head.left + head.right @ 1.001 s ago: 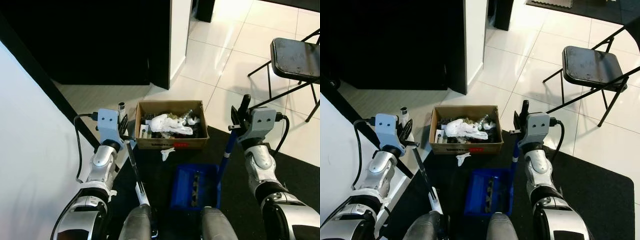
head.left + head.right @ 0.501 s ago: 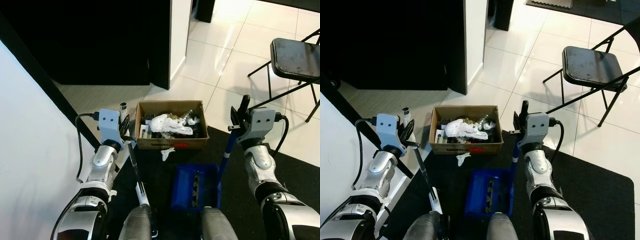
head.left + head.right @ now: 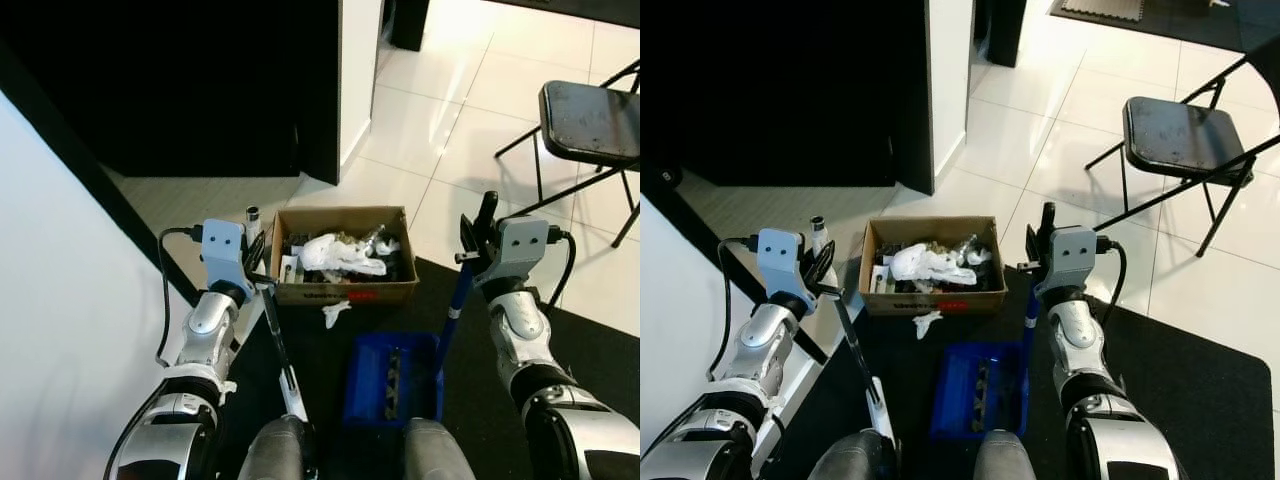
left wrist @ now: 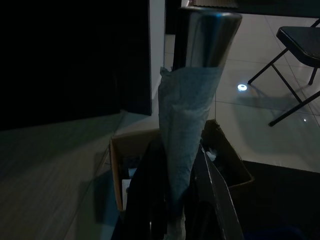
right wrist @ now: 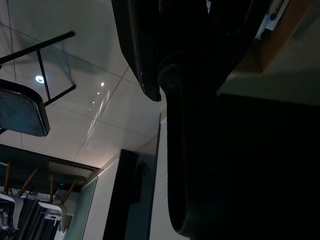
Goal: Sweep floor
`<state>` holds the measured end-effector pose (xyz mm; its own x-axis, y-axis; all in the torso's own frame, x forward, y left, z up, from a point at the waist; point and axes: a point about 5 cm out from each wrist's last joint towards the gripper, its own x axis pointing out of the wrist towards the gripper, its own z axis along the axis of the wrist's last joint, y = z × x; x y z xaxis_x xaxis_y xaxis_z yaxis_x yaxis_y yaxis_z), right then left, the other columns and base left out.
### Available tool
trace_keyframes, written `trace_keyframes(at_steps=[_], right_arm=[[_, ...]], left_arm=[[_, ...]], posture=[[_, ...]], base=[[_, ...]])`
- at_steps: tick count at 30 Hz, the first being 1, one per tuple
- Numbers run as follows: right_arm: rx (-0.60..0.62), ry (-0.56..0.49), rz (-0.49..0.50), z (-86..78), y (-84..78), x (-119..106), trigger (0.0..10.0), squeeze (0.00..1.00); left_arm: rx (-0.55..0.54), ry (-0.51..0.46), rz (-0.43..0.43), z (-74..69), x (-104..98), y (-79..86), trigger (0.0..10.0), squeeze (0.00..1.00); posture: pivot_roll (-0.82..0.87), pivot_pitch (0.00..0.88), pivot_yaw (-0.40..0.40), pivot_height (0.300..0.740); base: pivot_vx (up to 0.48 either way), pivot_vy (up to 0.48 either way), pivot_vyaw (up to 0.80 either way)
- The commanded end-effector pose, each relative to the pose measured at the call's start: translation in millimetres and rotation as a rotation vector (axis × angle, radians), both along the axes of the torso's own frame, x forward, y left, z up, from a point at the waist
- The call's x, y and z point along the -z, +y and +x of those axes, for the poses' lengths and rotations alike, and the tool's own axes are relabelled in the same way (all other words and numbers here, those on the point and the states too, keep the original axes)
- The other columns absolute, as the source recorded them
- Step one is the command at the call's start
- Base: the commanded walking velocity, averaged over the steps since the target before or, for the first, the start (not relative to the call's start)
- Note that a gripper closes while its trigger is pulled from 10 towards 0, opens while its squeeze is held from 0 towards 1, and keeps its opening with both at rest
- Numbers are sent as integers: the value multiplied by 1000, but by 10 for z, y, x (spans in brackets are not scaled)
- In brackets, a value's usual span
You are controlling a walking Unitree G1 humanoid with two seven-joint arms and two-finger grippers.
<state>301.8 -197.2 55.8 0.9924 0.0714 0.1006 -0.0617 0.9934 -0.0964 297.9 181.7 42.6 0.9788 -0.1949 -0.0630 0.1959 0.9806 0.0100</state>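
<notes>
On the dark floor mat [image 3: 560, 330] before the robot's knees stood a blue plastic dustpan [image 3: 390, 375], a line of dark debris lying in its tray. Its blue upright handle [image 3: 453, 305] rose from the pan's right rear corner straight into the right hand [image 3: 478, 232], whose two black fingers were closed around the top of the handle — the pan sat below and a little to the left of that hand.

Across from it, the left hand [image 3: 256, 262] gripped a thin broom shaft [image 3: 275, 335], dark with a pale lower part, near its silver-capped top end [image 3: 252, 213]. The shaft slanted down and toward the robot, its lower end running out of sight by the left knee. In the left wrist view the fingers [image 4: 150, 200] pressed on either side of the paper-wrapped shaft, with the metal cap close to the camera.

Just beyond both hands, between them, an open brown cardboard box [image 3: 345, 288] rested at the mat's far edge — it held crumpled white paper and dark rubbish. A small scrap of white paper [image 3: 334, 310] lay on the mat just in front of the box, between box and dustpan.

Further right, on the pale tiled floor [image 3: 440, 110], a black folding chair [image 3: 590, 115] stood well apart.
</notes>
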Motion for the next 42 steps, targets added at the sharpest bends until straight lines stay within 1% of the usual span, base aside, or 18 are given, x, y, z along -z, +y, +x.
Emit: trace_keyframes(at_steps=[1, 17, 21, 38, 42], right_arm=[[-2, -8, -4, 30, -6, -36, 10000, 0], [-7, -9, -8, 29, -5, -37, 10000, 0], [-10, -9, -8, 32, -5, -39, 10000, 0], [-13, -15, -5, 53, 8, -61, 10000, 0], [-15, -13, -4, 52, 15, -57, 10000, 0]], left_arm=[[1, -26, -16, 8, -38, -20, 10000, 0], [-1, -30, -28, -11, -31, -7, 10000, 0], [-12, -37, -49, -24, -30, 9, 10000, 0], [-17, -44, -57, -25, -48, 34, 10000, 0], [-46, -23, -46, -28, -25, 69, 10000, 0]], posture=[[0, 0, 15, 740], [-1, 0, 10, 740], [-1, 0, 9, 740], [6, 0, 10, 740], [7, 1, 9, 740]], base=[[431, 0, 0], [427, 0, 0], [0, 0, 0], [0, 0, 0], [0, 0, 0]])
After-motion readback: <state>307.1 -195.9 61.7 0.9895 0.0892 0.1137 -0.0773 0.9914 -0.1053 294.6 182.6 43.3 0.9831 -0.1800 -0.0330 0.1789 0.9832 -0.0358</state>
